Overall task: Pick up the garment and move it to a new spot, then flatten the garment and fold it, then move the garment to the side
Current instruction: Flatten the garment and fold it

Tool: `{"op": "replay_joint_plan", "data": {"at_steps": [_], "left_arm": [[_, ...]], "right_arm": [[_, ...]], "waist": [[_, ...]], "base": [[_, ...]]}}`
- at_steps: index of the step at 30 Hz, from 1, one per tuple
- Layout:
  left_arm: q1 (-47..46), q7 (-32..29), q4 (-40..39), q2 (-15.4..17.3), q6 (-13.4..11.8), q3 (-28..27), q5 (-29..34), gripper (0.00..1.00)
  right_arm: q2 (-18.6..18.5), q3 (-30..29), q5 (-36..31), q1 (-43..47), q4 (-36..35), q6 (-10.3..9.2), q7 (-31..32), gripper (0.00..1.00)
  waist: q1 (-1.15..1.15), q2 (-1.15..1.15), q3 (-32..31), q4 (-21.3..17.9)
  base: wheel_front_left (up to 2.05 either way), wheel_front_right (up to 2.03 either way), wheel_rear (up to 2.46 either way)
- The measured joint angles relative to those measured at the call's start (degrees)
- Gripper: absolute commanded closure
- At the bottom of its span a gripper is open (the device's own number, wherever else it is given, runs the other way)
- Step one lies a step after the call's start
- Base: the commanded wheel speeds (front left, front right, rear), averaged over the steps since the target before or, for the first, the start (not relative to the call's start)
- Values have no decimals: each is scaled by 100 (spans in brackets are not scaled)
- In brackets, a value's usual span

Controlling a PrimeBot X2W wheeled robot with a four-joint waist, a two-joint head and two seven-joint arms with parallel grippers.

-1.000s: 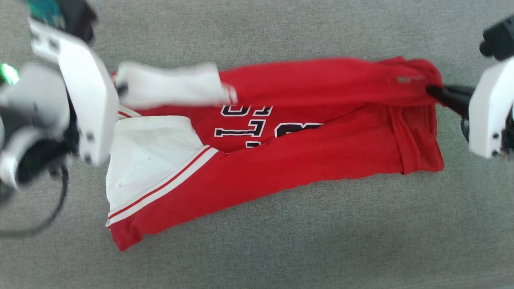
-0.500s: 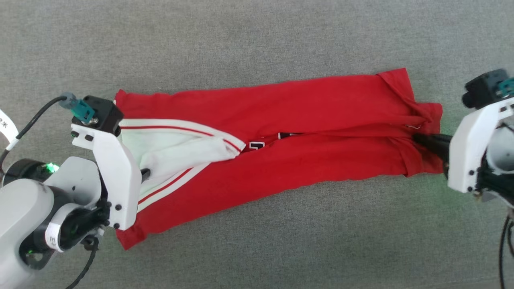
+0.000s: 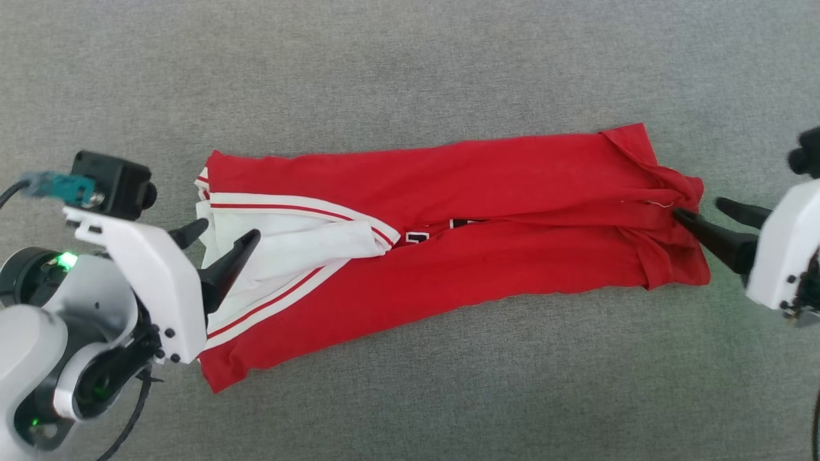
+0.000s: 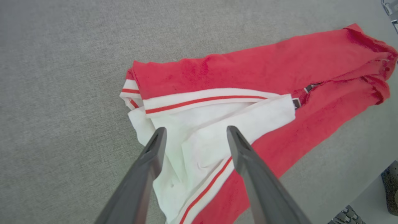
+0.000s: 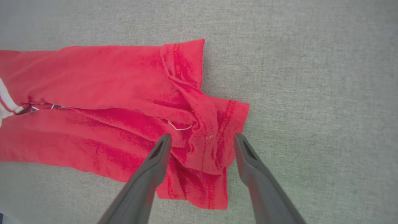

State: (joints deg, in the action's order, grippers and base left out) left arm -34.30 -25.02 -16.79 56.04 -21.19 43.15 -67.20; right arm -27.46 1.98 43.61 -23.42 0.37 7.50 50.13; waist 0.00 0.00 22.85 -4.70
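Folded lengthwise into a long narrow band: the garment (image 3: 448, 256), red, flat on the grey cloth surface (image 3: 410, 77), near the middle of the head view and running left to right with the right end a little higher. At the left end, a white sleeve panel edged with red-and-white striped trim, tucked between the two red flaps. Along the line where the flaps meet, only slivers of black print outlined in white. At the right end, a bunched, wrinkled hem with a loose pale thread. Left gripper (image 3: 230, 228) spread wide and holding nothing, dark fingers set either side of the white sleeve at the garment's left edge; touching the cloth or just above it, cannot tell. Right gripper (image 3: 697, 207) likewise wide open and empty, one fingertip at the crumpled red hem, the other just off the garment's right edge over bare grey surface; contact with the fabric not clear there either.
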Motion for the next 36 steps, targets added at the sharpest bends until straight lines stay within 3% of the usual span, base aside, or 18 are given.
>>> {"op": "replay_joint_plan", "data": {"at_steps": [5, 12, 21, 25, 26, 27, 32, 36], "left_arm": [[321, 853, -87, 63, 68, -230, 149, 0], [678, 1858, -5, -20, 119, -435, 405, 0], [1295, 3509, 516, -396, 141, -720, 720, 0], [1572, 3888, 868, -734, 249, -840, 781, 0], [1630, 3931, 947, -860, 264, -906, 773, 0], [1705, 3957, 1034, -965, 299, -981, 804, 0], [2090, 3992, 1257, -1569, 536, -1664, 1182, 0], [2463, 3994, 1259, -2109, 961, -2364, 1801, 0]], "right_arm": [[49, -333, -111, 54, 163, 0, 120, 0], [171, -376, -172, -236, 643, -1, 60, 0], [145, 209, 81, -955, 1852, -1, 99, 0], [43, 546, 356, -1239, 2201, -29, 280, 1], [11, 617, 466, -1282, 2234, -30, 352, 58], [-13, 711, 622, -1318, 2223, -33, 438, 100], [148, 883, 1396, -1309, 2127, -15, 453, 100], [-9, 858, 1704, -1229, 2001, 0, 422, 100]], "waist": [[0, 0, 19, 74], [0, 0, 129, 216], [0, 0, 279, 500], [0, 0, 292, 610], [0, 0, 288, 633], [0, 0, 282, 654], [0, 0, 238, 716], [0, 0, 177, 713]], "base": [[0, 0, 0], [0, 0, 0], [0, 0, 0], [0, 0, 0], [0, 0, 0], [0, 0, 0], [0, 0, 0], [0, 0, 0]]}}
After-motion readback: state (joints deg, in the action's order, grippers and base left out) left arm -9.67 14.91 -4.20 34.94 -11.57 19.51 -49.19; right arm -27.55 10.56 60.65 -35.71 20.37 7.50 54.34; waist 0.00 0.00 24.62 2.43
